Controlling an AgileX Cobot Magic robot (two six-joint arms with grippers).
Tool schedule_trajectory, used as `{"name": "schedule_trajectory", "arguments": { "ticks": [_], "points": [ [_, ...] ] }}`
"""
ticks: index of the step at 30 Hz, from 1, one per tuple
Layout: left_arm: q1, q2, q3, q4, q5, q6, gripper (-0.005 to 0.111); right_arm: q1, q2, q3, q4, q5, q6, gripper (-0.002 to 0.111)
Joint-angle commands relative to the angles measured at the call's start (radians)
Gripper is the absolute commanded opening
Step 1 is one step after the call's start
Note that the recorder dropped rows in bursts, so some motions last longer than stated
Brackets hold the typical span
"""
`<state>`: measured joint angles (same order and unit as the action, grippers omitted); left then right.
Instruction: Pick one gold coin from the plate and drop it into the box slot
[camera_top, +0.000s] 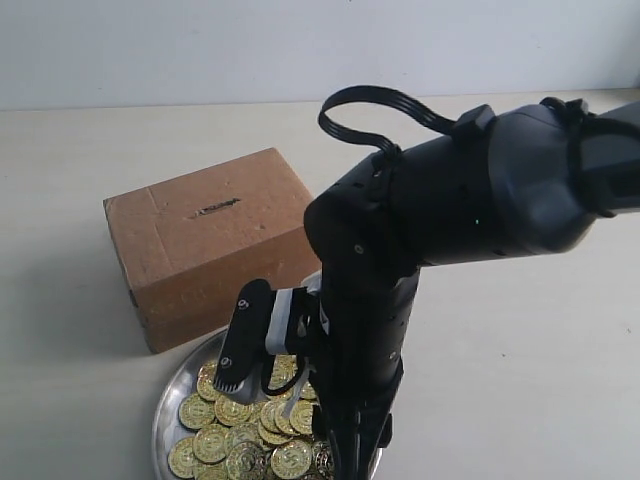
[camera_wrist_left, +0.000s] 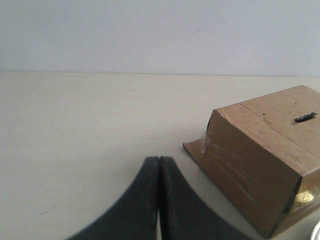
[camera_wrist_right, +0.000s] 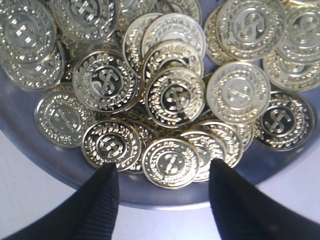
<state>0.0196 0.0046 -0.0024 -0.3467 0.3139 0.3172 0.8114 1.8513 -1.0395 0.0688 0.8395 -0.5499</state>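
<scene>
The brown cardboard box (camera_top: 210, 240) stands on the pale table with its dark slot (camera_top: 215, 208) on top. In front of it lies the silver plate (camera_top: 165, 400), heaped with gold coins (camera_top: 230, 440). My right gripper (camera_top: 265, 385) points down over the plate's right side, open. In the right wrist view its gripper (camera_wrist_right: 162, 167) straddles one gold coin (camera_wrist_right: 171, 162) at the pile's edge, near the plate's rim (camera_wrist_right: 165, 200), with nothing held. My left gripper (camera_wrist_left: 159, 159) is shut and empty above bare table, apart from the box (camera_wrist_left: 260, 165) and its slot (camera_wrist_left: 304, 117).
The right arm's bulky black body (camera_top: 470, 200) hangs over the plate's right half and hides it. A loose strip of clear tape (camera_wrist_left: 206, 140) sticks out at a box corner. Pale tabletop (camera_top: 520, 380) stretches on all sides, up to a white wall (camera_top: 200, 50).
</scene>
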Motion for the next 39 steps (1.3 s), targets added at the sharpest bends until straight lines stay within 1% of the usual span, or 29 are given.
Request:
{"name": "schedule_trajectory", "arguments": {
  "ticks": [1,17,22,27,33,39],
  "points": [
    [-0.004,-0.005,0.002,0.004,-0.003,-0.003,0.000,0.002,0.013,-0.005,-0.009,-0.026,0.003,0.053],
    [-0.004,-0.005,0.002,0.004,-0.003,-0.003,0.000,0.002,0.013,-0.005,-0.007,-0.061,0.026,0.053],
    [-0.004,-0.005,0.002,0.004,-0.003,-0.003,0.000,0.002,0.013,-0.005,0.089,-0.039,-0.009,0.053],
    [-0.004,-0.005,0.002,0.004,-0.003,-0.003,0.000,0.002,0.013,-0.005,0.103,-0.015,-0.083,0.053],
    [-0.004,-0.005,0.002,0.004,-0.003,-0.003,0.000,0.002,0.013,-0.005,0.141,-0.007,-0.086,0.053],
    [-0.004,-0.005,0.002,0.004,-0.003,-0.003,0.000,0.002,0.013,-0.005,0.174,0.038,-0.086,0.053]
  ]
}}
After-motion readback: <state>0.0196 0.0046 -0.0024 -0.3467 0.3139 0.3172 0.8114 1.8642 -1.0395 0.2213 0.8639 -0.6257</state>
